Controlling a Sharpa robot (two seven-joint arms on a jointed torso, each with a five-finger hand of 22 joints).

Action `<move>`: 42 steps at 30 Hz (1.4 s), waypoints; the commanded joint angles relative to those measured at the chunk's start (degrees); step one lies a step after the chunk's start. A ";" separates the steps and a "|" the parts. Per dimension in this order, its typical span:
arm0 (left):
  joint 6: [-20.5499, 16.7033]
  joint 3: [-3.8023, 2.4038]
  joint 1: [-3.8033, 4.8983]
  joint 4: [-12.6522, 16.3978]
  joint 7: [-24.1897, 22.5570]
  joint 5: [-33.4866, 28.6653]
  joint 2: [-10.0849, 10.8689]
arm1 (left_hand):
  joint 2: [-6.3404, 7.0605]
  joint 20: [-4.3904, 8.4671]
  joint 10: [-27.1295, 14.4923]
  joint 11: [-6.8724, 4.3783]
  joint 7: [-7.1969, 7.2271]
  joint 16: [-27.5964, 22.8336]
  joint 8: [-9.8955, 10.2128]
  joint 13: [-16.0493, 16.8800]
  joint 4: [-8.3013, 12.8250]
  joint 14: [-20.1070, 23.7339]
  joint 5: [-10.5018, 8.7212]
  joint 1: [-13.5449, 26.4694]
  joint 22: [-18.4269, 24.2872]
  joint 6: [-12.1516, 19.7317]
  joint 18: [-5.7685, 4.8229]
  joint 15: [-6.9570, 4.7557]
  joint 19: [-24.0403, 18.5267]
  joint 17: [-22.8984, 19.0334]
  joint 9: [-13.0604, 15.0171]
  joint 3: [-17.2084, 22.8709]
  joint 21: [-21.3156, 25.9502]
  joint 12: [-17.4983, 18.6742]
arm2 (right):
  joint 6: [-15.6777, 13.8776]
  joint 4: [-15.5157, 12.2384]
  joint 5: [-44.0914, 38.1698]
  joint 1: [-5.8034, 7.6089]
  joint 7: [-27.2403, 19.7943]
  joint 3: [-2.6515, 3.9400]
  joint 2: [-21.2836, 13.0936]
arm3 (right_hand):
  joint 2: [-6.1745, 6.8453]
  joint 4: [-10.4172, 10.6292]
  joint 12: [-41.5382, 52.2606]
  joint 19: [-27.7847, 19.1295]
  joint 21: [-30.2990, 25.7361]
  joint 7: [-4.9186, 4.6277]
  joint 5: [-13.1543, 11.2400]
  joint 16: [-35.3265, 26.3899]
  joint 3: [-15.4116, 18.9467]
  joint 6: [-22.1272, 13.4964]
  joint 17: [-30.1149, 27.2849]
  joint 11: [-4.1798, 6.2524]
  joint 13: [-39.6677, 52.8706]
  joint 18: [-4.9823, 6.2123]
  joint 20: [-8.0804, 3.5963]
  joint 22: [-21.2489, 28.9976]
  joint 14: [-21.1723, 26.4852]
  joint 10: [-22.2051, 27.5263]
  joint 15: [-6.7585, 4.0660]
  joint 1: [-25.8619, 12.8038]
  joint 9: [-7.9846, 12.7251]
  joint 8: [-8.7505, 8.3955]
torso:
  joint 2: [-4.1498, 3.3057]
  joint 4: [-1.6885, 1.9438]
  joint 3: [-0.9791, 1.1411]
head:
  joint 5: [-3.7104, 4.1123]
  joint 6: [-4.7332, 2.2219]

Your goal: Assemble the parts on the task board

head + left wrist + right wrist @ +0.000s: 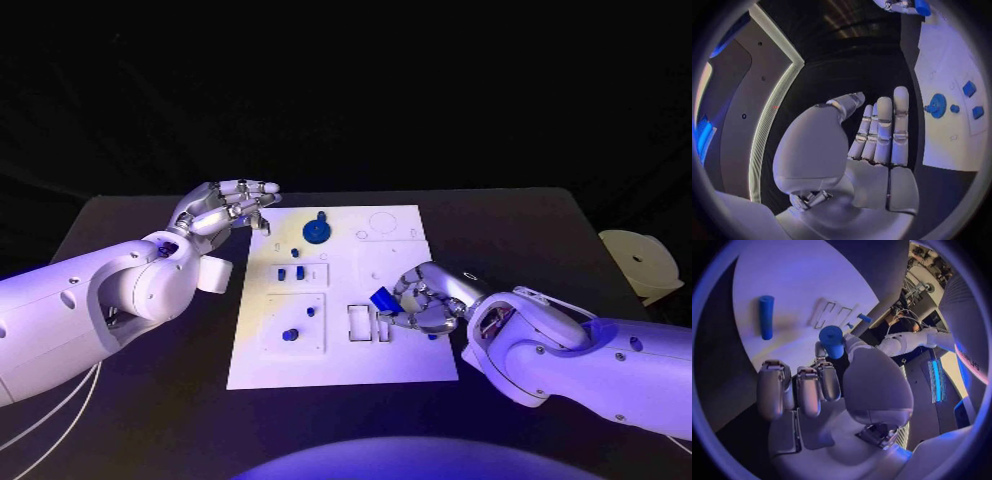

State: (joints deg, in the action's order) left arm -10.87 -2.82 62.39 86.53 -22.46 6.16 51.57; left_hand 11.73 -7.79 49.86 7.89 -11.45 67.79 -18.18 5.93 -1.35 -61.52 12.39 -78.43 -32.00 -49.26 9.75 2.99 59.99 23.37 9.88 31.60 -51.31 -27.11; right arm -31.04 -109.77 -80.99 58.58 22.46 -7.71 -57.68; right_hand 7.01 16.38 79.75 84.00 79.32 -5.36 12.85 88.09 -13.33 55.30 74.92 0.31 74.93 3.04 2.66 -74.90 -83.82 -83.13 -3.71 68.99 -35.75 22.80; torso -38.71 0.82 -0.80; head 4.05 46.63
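A small blue cylindrical part (384, 299) sits pinched in the fingertips of the right hand (421, 301), just above the white rectangular task board (340, 362) near its right edge, apparently not touching it. The left hand (224, 207) hovers by the board's far left corner, fingers straight, holding nothing.

The left hand (227, 207) hangs open with fingers straight, while the right hand (420, 298) pinches a small piece.
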 commanded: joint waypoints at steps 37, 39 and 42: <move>1.28 -0.02 0.00 0.33 0.27 0.13 -0.08 | -0.57 -0.20 -1.02 0.06 -0.01 0.44 -0.44 0.05 0.05 0.57 0.20 0.11 0.13 0.55 0.84 0.13 -0.18 -0.09 0.08 -0.31 0.27 -0.36 | 9.68 5.39 -0.61 -0.03 2.27 0.00 7.12 | -3.79 0.58 -1.77 0.45 -1.86 2.23 -9.37 -0.07 12.72 2.53 7.51 0.64 3.11 -0.19 -0.71 -8.54 -4.73 0.08 -0.72 -15.76 -4.52 3.06 | -0.03 -0.03 0.03 | -0.45 0.45; 1.29 -0.02 0.00 0.32 0.30 0.13 -0.08 | -0.57 -0.20 -1.02 0.06 -0.01 0.44 -0.44 0.05 0.05 0.57 0.20 0.11 0.13 0.55 0.84 0.13 -0.18 -0.09 0.08 -0.31 0.27 -0.36 | 9.58 5.32 -0.99 -0.03 2.10 0.00 7.17 | -4.04 0.58 -1.90 0.43 -1.97 2.24 -9.78 -0.08 14.73 2.40 7.52 0.57 3.11 -0.18 -0.68 -8.54 -4.73 0.11 -0.73 -17.37 -4.72 3.17 | -0.01 -0.04 0.02 | -0.47 0.44; 1.31 -0.02 0.00 0.32 0.32 0.13 -0.07 | -0.59 -0.21 -1.08 0.07 -0.02 0.46 -0.45 0.06 0.03 0.58 0.21 0.14 0.14 0.57 0.83 0.14 -0.18 -0.09 0.08 -0.32 0.28 -0.38 | 9.52 5.17 -1.43 -0.04 1.94 0.00 7.16 | -4.85 0.60 -1.80 0.57 -1.78 2.20 -9.84 0.01 16.97 2.29 7.89 0.63 3.36 -0.23 -0.68 -8.72 -4.81 -0.01 -0.68 -18.83 -4.97 3.33 | -0.03 -0.06 0.02 | -0.50 0.43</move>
State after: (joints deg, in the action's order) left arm -10.55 -2.81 62.38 86.70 -22.00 6.17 51.57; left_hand 11.73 -7.79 49.25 7.88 -11.65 68.00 -18.45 5.92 -1.34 -61.31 12.39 -78.43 -31.94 -49.06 9.75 3.20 59.99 23.33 9.90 31.61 -51.31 -27.10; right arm -22.36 -104.44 -80.65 58.61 24.15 -7.69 -50.56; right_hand 2.13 16.99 78.18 84.00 77.70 -3.23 3.21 88.09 3.35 57.97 74.91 0.71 74.91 3.06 2.25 -74.93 -84.03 -83.12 -3.91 50.48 -40.69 25.93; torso -38.75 0.77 -0.77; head 3.59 47.06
